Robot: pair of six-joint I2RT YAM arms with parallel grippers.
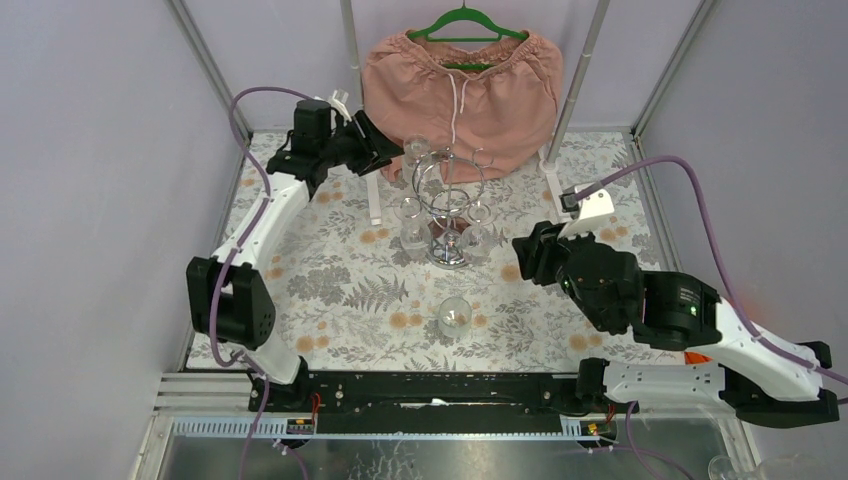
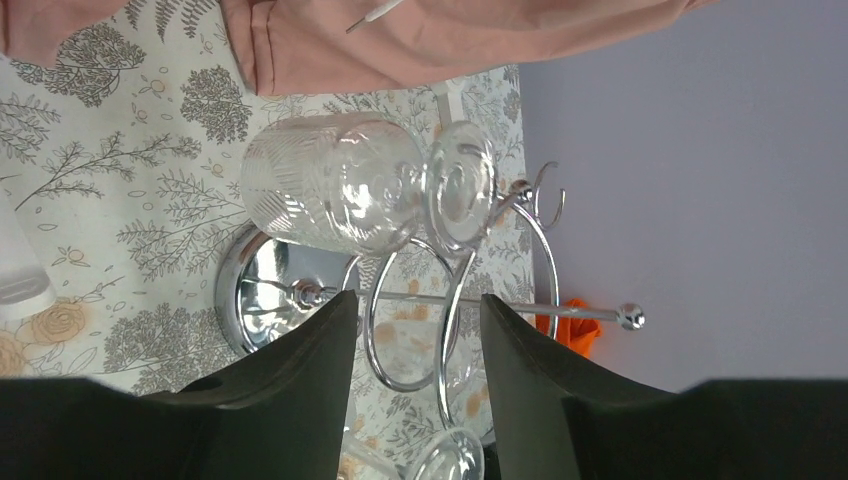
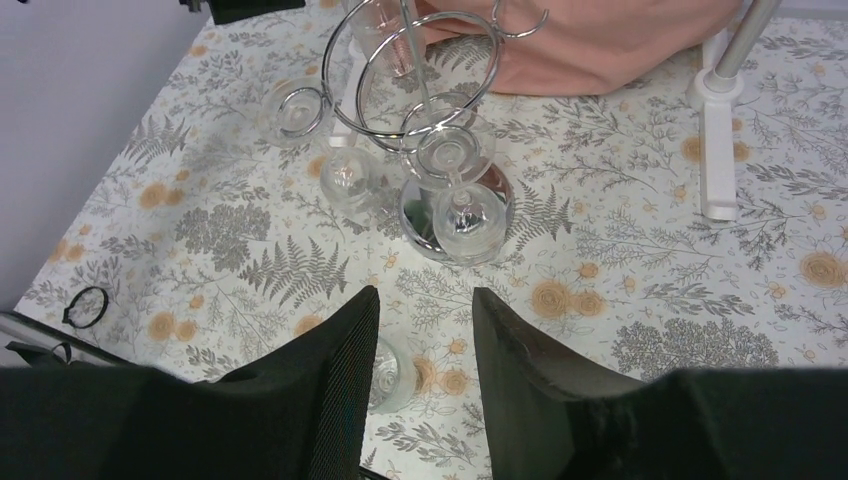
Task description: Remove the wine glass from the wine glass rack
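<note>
Your left claw (image 1: 388, 150) is up at the far-left side of the wine glass rack (image 1: 448, 195), jaws apart, nothing clamped. In its wrist view a wine glass (image 2: 335, 185) hangs bowl-down from one of the curled wire arms, foot caught in the loop. It sits just ahead of the fingertips (image 2: 335, 320), not between them, and you can't tell if anything touches. The rack stands mid-desk on its round mirror base (image 3: 455, 215), in front of the pink shorts (image 1: 460, 90) on the green hanger (image 1: 465, 18) and between the two white rail posts (image 1: 375, 195). Two more hanging glasses (image 1: 408, 218) are on the near side of the rack, one left and one right of the central post. Your right claw (image 1: 522, 255) is off to the right of the rack, pointed toward it and apart from it, jaws apart too and holding nothing. One loose glass (image 1: 454, 317) is on the floral desk (image 1: 330, 290) in front of the rack, apart from the base and apart from both claws. In the right wrist view it shows partly hidden behind one finger, and you can't tell if it's upright or lying. A small black ring (image 3: 88, 305) lies on the desk near its left edge.
</note>
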